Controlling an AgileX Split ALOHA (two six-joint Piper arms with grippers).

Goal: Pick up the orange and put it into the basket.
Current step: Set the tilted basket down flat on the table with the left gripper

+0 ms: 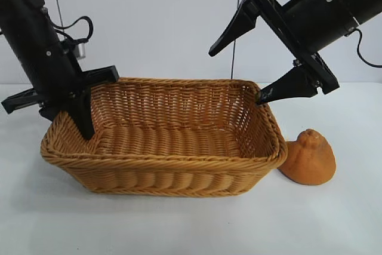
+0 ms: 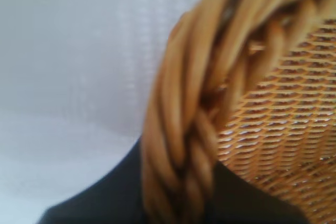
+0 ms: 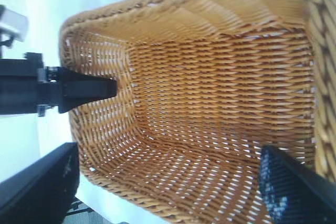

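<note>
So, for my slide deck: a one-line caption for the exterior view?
Left pincer grips the basket rim; right pincer hangs open above; the orange lies outside.

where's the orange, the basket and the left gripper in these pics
orange (image 1: 308,159), exterior view, on the middle of its rough skin, below the knobbly neck
basket (image 1: 173,160), exterior view, on the braided front rim
left gripper (image 1: 83,120), exterior view, on the closed fingers at the basket's left end wall
</note>
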